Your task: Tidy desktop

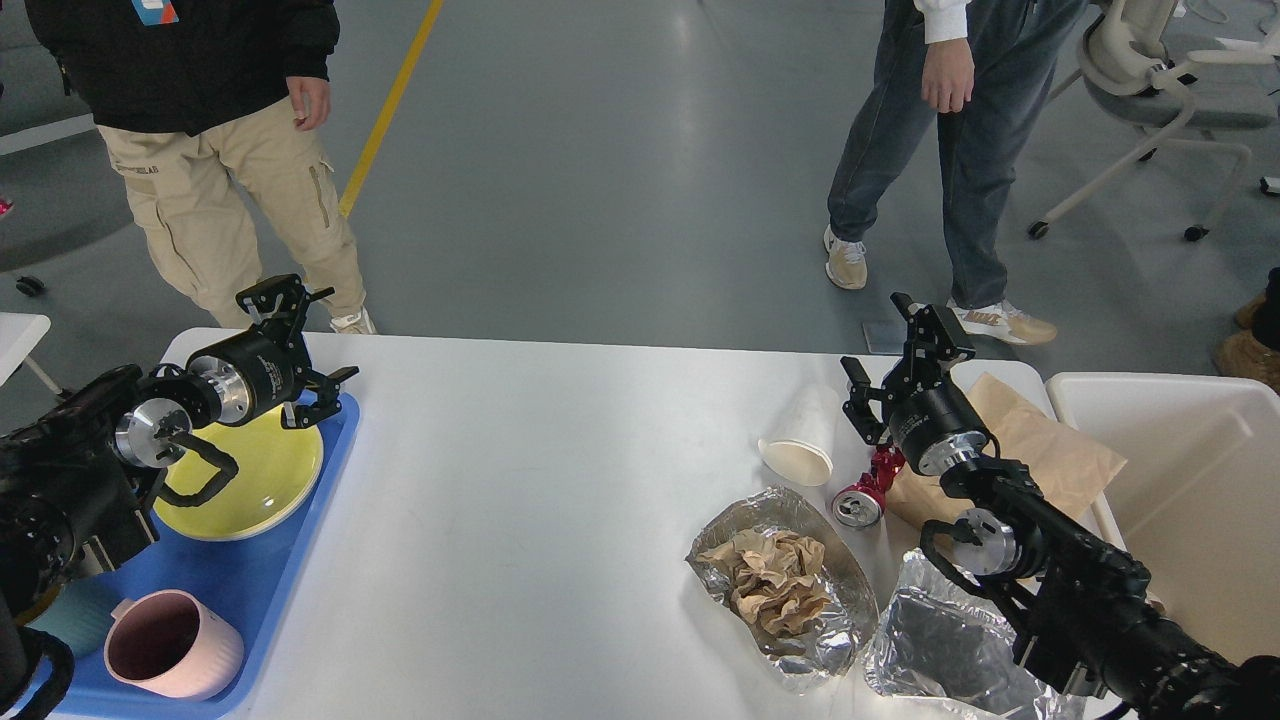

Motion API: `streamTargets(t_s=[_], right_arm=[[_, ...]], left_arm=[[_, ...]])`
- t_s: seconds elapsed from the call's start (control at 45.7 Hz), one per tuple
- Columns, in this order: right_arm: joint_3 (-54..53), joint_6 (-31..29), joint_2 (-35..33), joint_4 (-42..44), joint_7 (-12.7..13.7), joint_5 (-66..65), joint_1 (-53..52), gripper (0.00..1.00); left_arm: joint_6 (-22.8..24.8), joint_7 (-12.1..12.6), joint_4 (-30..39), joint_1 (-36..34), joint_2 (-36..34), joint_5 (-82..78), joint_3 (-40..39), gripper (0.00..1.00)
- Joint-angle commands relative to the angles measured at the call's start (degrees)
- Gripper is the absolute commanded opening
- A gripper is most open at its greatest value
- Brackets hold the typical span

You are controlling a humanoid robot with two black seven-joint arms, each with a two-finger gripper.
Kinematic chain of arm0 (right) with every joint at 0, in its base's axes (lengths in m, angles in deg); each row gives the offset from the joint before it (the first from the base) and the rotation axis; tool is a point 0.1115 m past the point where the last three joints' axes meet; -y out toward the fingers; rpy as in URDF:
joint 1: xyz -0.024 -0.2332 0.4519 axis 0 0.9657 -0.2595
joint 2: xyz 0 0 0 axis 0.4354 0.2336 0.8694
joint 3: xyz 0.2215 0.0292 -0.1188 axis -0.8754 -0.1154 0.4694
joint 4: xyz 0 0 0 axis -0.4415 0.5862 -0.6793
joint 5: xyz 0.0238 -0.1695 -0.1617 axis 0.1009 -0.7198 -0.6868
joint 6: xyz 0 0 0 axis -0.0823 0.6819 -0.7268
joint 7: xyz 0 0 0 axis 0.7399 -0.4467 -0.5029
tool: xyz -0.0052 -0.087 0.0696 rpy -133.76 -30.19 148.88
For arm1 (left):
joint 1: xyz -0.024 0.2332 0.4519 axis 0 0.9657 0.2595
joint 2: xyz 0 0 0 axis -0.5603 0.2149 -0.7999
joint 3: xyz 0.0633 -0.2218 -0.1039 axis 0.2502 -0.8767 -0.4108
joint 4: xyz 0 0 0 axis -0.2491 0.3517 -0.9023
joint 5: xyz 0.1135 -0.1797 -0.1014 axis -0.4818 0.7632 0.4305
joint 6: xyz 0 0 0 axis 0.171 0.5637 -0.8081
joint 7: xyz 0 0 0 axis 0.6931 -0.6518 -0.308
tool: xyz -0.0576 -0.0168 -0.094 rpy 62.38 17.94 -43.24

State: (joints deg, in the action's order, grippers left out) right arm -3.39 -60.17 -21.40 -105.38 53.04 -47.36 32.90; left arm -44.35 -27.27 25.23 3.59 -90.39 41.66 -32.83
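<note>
- Spreading across the middle of the head view is the desktop, white and wide, its near edge cut off at 6 o'clock.
- At 3 o'clock, the cream bin butts against the desktop's right end; its far side runs out of frame.
- At 8 o'clock sits the blue tray, partly cut off and half hidden by my left arm.
- In the tray, a yellow plate, its left part masked by the arm; nearer me a pink mug, and a teal cup barely peeking out.
- Toward 4 o'clock, a brown paper bag lies under my right arm.
- Two foil wrappers: one cradling crumpled brown paper, the other partly behind the arm.
- A white paper cup lies on its side; just beside it a red can, partly covered.
- Left gripper hangs over the tray's far corner, fingers spread wide, holding nothing.
- Right gripper hovers above the cup and can, fingers parted, empty.
</note>
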Motion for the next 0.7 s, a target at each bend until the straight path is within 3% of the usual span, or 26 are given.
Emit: streamTargets(t_s=[0.0, 0.679], right_arm=[[0.1, 0.0, 0.0, 0.0, -0.1, 0.0, 0.0, 1.0], [0.0, 0.0, 0.0, 0.0, -0.1, 0.0, 0.0, 1.0]], left_arm=[[3.3, -0.1, -0.3, 0.7, 0.2, 0.0, -0.6, 0.96], [4.8, -1.2, -0.5, 2.6, 0.6, -0.7, -4.8, 0.96]])
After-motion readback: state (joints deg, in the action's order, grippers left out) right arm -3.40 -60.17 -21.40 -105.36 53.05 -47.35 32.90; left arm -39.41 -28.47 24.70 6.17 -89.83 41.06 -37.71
